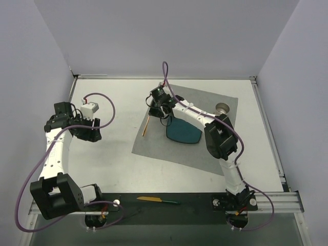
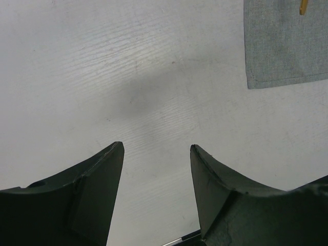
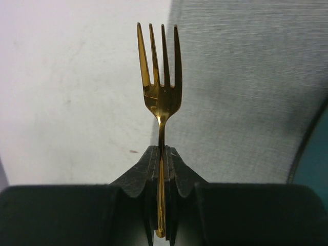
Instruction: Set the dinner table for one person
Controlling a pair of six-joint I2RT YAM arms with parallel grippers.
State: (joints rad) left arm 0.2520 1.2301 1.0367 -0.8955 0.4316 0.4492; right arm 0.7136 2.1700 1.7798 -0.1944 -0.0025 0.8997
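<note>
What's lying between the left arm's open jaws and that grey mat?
Nothing but bare dinner table between the left jaws and the grey mat; the left wrist view shows that stretch plainly.

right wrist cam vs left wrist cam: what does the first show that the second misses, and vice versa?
Right wrist only: the thin gold metal fork, tines pointing away, clamped by the shut right end effector; an edge of the dark teal plate at the frame's right.
Left wrist only: the left end effector, open with nothing between its fingers; a cropped gold sliver at the top edge, too little to identify.
Both: the grey cloth placemat lying on the white dinner table.
</note>
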